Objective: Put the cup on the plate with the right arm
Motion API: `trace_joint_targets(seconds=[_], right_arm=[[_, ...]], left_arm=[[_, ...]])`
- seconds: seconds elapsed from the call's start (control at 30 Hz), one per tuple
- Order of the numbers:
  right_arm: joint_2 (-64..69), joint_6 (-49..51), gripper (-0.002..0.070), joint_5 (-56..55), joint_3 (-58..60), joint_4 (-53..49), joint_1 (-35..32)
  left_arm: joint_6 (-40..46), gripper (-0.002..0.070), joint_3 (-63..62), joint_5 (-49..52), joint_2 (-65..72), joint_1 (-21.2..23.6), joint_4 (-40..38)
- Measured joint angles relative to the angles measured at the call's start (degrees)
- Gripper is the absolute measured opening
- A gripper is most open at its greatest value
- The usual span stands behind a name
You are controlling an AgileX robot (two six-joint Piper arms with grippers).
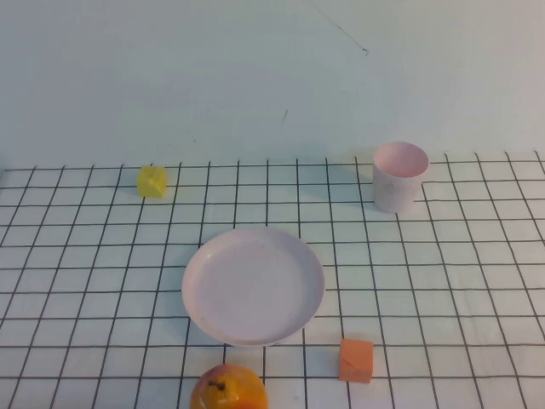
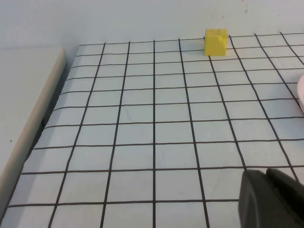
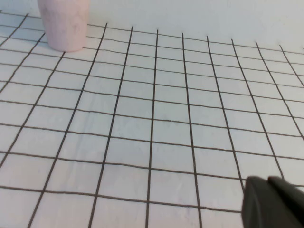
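High view: a white table sheet (image 1: pixel 443 281) ruled with a black grid, backed by a plain pale wall. The plate (image 1: pixel 253 285), round, shallow and pale pink-white, lies flat near the centre with nothing on it. The cup (image 1: pixel 398 176), a small pale pink tumbler with a pinker inside, stands upright at the far right, well apart from the plate, close to the sheet's far edge. A yellow cube (image 1: pixel 152 181) sits at the far left. An orange cube (image 1: pixel 356 360) sits near, just right of the plate's near rim. An orange-yellow fruit (image 1: pixel 228 388) lies at the near edge, just beside the plate's near rim, partly cut off by the frame. Neither arm appears in this view. Left wrist view: the grid sheet, the yellow cube far off near the sheet's far edge, a pale raised ledge (image 2: pixel 23 104) along the sheet's side, a sliver of the plate's rim at the frame edge. The left gripper (image 2: pixel 270 199) shows only as a dark tip at the corner, above bare grid; whether its fingers are spread or pressed together cannot be told. Right wrist view: the cup's lower body stands upright on the grid, far from the camera. The right gripper (image 3: pixel 273 203) shows likewise as a dark corner tip, apparently holding nothing, well apart from the cup; its finger spacing cannot be told.
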Motion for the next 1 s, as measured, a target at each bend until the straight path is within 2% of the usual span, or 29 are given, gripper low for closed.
trace_joint_targets(seconds=[1.0], right_arm=[[0.00, 0.00, -0.0002, 0.00, 0.00, 3.27, 0.00]], left_arm=[[0.00, -0.0004, 0.00, 0.00, 0.00, 0.00, 0.00]])
